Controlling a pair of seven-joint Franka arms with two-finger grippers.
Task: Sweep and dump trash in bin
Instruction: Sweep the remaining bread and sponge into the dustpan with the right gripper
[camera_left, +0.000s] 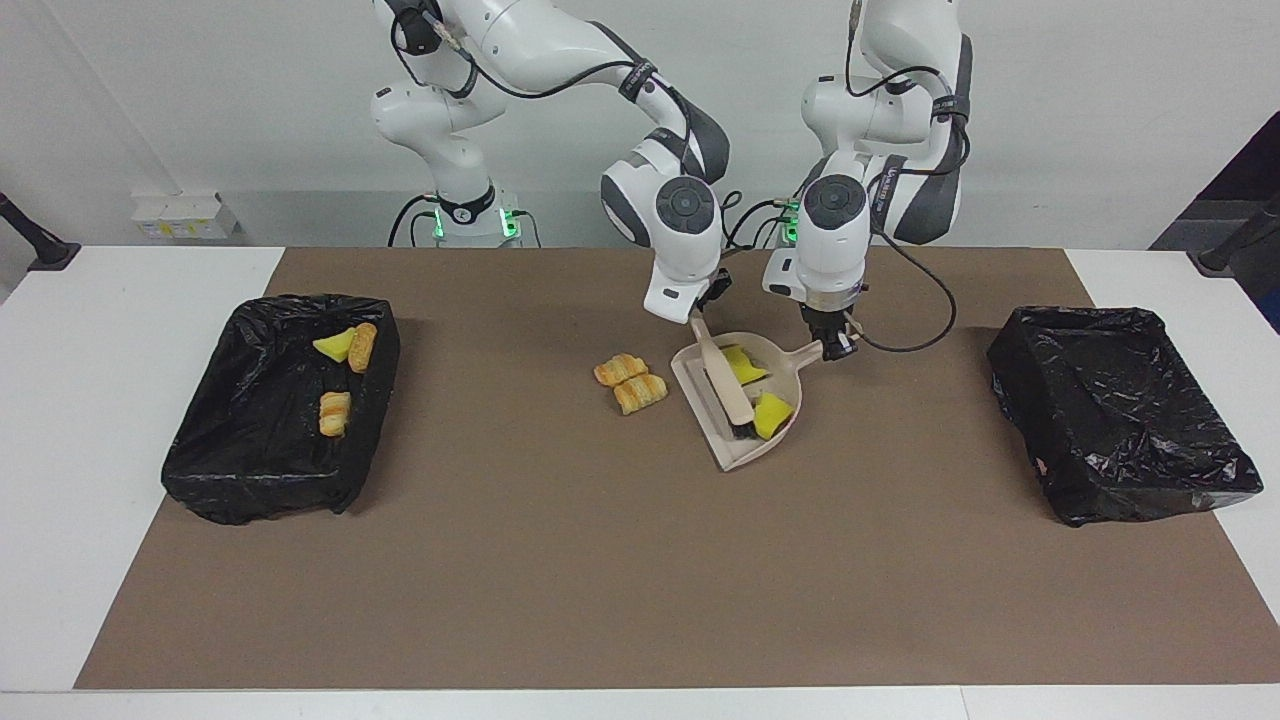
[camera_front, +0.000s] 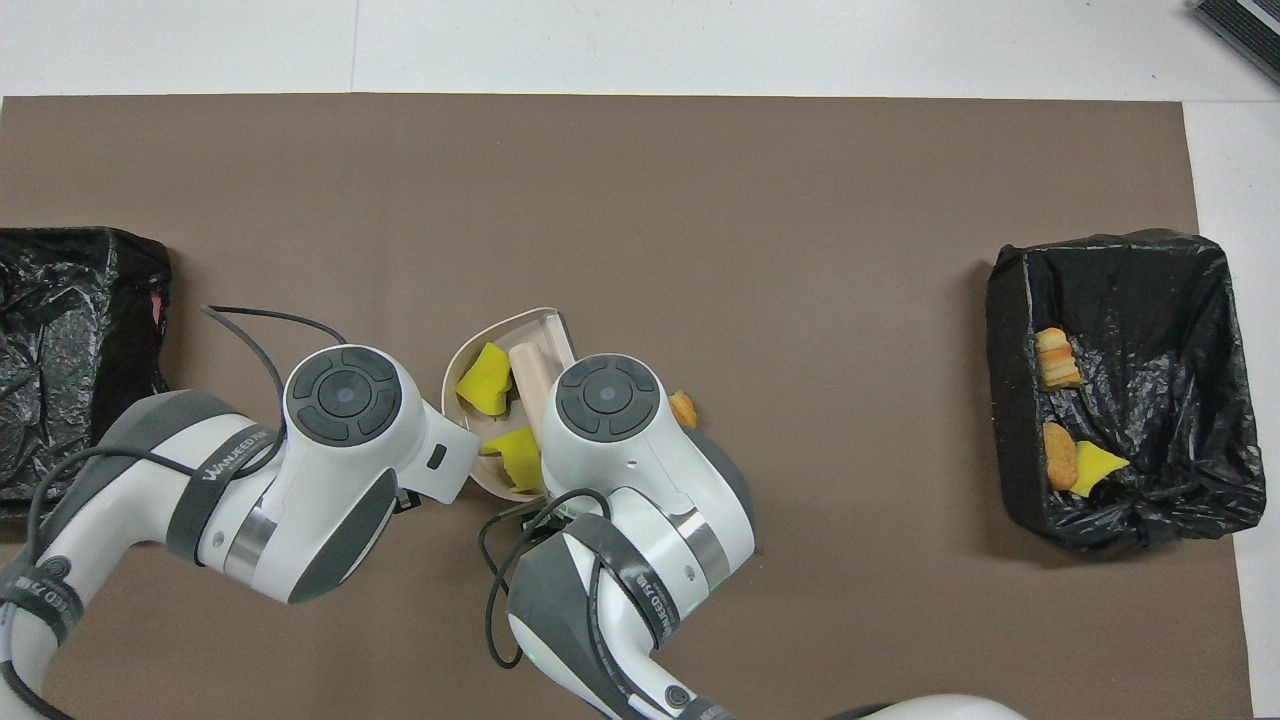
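A beige dustpan (camera_left: 722, 440) lies on the brown mat between the arms. It holds two yellow sponge bits (camera_left: 745, 364) (camera_left: 772, 414). My left gripper (camera_left: 832, 345) is shut on the dustpan's handle. My right gripper (camera_left: 703, 318) is shut on the handle of a beige brush (camera_left: 728, 385), whose black bristles rest inside the pan. Two bread pieces (camera_left: 620, 370) (camera_left: 640, 392) lie on the mat beside the pan, toward the right arm's end. In the overhead view the wrists hide both grippers; the pan (camera_front: 500, 325), the brush handle (camera_front: 530, 368) and one bread piece (camera_front: 683, 408) show.
A black-lined bin (camera_left: 250, 490) at the right arm's end holds a yellow bit (camera_left: 335, 347) and two bread pieces (camera_left: 362, 347) (camera_left: 334, 413); it also shows in the overhead view (camera_front: 1010, 400). A second black-lined bin (camera_left: 1150, 490) stands at the left arm's end.
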